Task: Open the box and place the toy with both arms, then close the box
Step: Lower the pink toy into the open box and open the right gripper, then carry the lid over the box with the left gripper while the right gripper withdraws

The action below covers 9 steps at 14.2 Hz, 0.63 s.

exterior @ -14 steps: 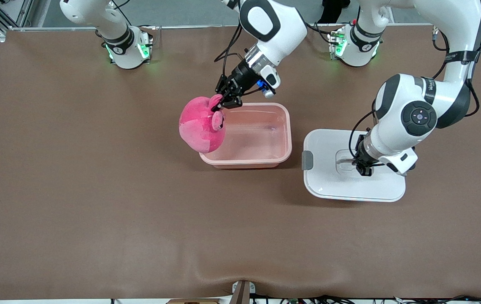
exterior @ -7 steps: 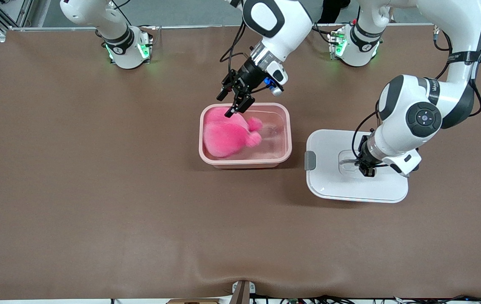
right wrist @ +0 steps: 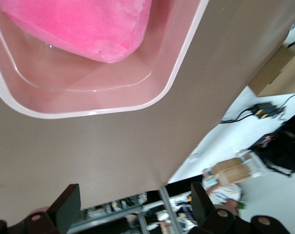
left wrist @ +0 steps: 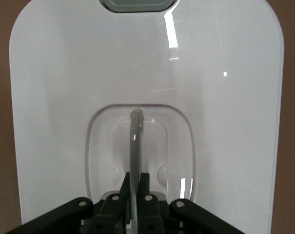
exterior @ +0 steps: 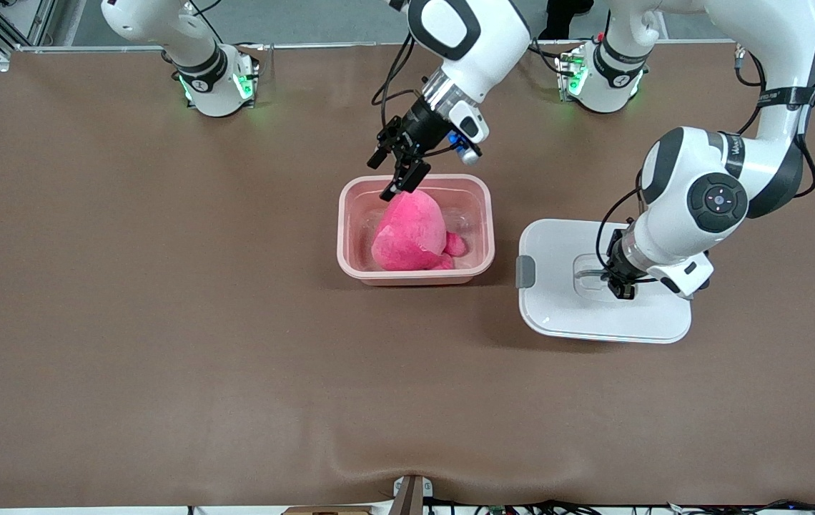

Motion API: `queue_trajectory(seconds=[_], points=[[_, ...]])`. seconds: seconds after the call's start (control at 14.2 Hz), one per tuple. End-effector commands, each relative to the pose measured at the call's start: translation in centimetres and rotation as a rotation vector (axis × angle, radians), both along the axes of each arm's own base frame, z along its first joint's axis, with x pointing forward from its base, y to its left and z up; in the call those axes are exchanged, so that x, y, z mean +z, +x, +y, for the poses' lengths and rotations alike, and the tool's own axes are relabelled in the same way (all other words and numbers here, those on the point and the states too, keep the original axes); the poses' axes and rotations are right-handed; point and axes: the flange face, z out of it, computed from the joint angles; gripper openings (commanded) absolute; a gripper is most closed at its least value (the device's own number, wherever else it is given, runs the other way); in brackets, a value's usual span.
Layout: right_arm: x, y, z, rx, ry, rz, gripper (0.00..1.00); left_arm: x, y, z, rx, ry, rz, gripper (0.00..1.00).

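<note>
The pink box base [exterior: 416,229] is my landmark, and the toy [exterior: 409,232] lies inside it, a hot-pink plush heap against the wall nearer the front camera. My right gripper [exterior: 397,170] hangs over the box's rim on the side toward the robot bases, fingers spread wide and holding nothing (in the right wrist view the toy [right wrist: 84,27] and the pink rim [right wrist: 171,73] sit well clear of my fingertips [right wrist: 64,207]). The white lid [exterior: 557,286] is held up above the brown table [exterior: 164,322] beside the box, toward the left arm's end, its grey clip [exterior: 524,271] facing the box. My left gripper [exterior: 618,285] is down in the lid's recessed centre, fingers closed on the thin grey handle [left wrist: 135,146], which stands up between them.
</note>
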Motion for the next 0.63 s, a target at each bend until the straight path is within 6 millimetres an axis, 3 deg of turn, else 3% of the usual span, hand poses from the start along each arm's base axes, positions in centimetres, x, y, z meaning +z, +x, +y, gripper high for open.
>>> queue_trajectory(seconds=[0.0,0.21,0.56], points=[[3.0,4.5,-3.9,-0.186,0.168,0.004,1.00,0.9,-0.5,0.1,-0.024,0.008,-0.021,0.00],[5.6,9.9,-9.6,-0.315,0.283,0.027,1.00,1.7,-1.1,-1.3,-0.019,0.004,-0.024,0.00],[7.8,17.7,-23.3,-0.573,0.465,0.053,1.00,3.7,-3.4,-8.7,0.013,-0.031,-0.050,0.00]])
